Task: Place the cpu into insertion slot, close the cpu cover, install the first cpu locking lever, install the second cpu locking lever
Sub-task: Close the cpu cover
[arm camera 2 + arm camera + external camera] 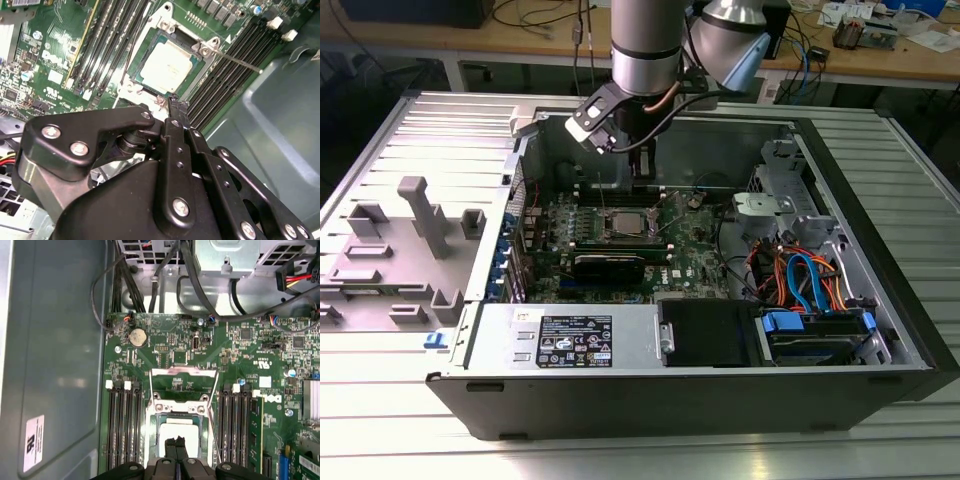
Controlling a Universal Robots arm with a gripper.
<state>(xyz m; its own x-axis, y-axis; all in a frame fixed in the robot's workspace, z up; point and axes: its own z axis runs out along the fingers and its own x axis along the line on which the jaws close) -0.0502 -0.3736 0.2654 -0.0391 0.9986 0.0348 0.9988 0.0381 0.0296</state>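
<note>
Broadly, an aluminium bench carries an open computer case, and the green motherboard lies flat on the case floor. Everything that matters sits around the insertion slot near the board's middle. The arm hangs directly above that slot. Its end effector is poised at the slot's edge, fingers pressed together and nothing visible between them.

The cpu cover appears swung up away from the slot, leaving the chip uncovered. The cpu sits inside the slot, silver top up and square to the rim. One thin locking lever slants away from a slot corner across the memory slots, so it looks unlatched.

Two things seem likely to go wrong. The closed tips are narrow, so a push landing off the cover's frame could slide onto the chip or skid off the rim. An unlatched lever is springy wire, so it may flick free and let the cover lift.
</note>
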